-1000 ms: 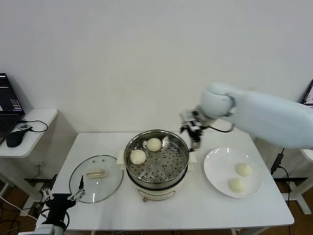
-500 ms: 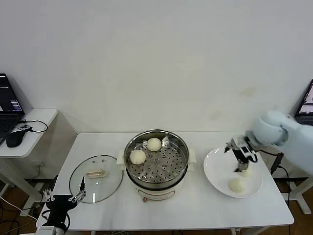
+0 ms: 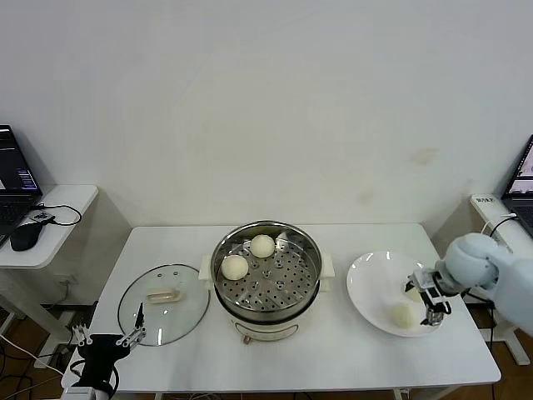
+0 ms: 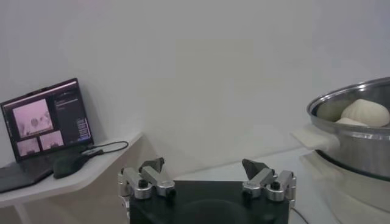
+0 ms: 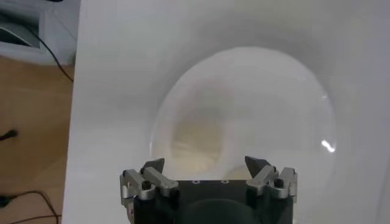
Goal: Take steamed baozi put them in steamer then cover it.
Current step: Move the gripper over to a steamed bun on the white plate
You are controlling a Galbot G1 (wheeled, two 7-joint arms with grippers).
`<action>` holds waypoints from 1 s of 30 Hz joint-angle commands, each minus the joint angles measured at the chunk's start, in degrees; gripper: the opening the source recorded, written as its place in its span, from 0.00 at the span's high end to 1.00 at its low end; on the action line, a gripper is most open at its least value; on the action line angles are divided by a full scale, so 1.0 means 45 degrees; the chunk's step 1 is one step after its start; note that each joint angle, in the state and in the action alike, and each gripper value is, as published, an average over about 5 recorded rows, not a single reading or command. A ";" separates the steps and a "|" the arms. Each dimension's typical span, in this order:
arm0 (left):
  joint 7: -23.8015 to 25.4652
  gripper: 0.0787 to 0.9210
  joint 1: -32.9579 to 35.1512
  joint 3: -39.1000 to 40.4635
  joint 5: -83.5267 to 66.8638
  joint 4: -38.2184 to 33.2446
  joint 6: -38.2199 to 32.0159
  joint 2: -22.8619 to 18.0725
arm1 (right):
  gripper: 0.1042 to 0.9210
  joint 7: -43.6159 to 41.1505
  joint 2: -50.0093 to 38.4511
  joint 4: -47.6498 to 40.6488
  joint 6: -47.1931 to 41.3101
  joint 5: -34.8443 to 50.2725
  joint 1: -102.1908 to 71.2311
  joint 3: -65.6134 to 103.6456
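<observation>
Lab/office setup: bare white wall, white table (image 3: 350, 350), laptop (image 3: 15, 179) on side desk (image 3: 62, 208)

Four baozi (image 3: 262, 245), one steamer (image 3: 310, 302), one plate (image 3: 366, 287), one lid (image 3: 187, 314).

The steamer (image 3: 266, 275) is shiny polished metal on a smooth cream plastic base. The lid (image 3: 163, 304) is clear glass. The buns (image 3: 236, 267) look matt and smooth, the plate (image 3: 371, 287) glossy white.

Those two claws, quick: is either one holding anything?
Left gripper: open, empty, parked well above the table's left front corner.
Right gripper: open, empty, over the plate beside a baozi.
</observation>
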 commanded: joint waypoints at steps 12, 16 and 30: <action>0.0006 0.12 -0.0031 -0.0088 0.0000 0.0066 0.0001 -0.0025 | 0.18 0.0498 0.1068 -0.1301 -0.0192 -0.0529 -0.1416 0.0984; 0.0003 0.12 -0.0071 -0.0069 -0.0001 0.0119 -0.0003 -0.0047 | 0.24 0.0519 0.1102 -0.1375 -0.0294 -0.0528 -0.1425 0.0985; -0.0007 0.12 -0.0065 -0.0069 -0.0020 0.0011 -0.0016 -0.0046 | 0.43 0.0338 0.1037 -0.1190 -0.0472 -0.0206 -0.0839 0.0992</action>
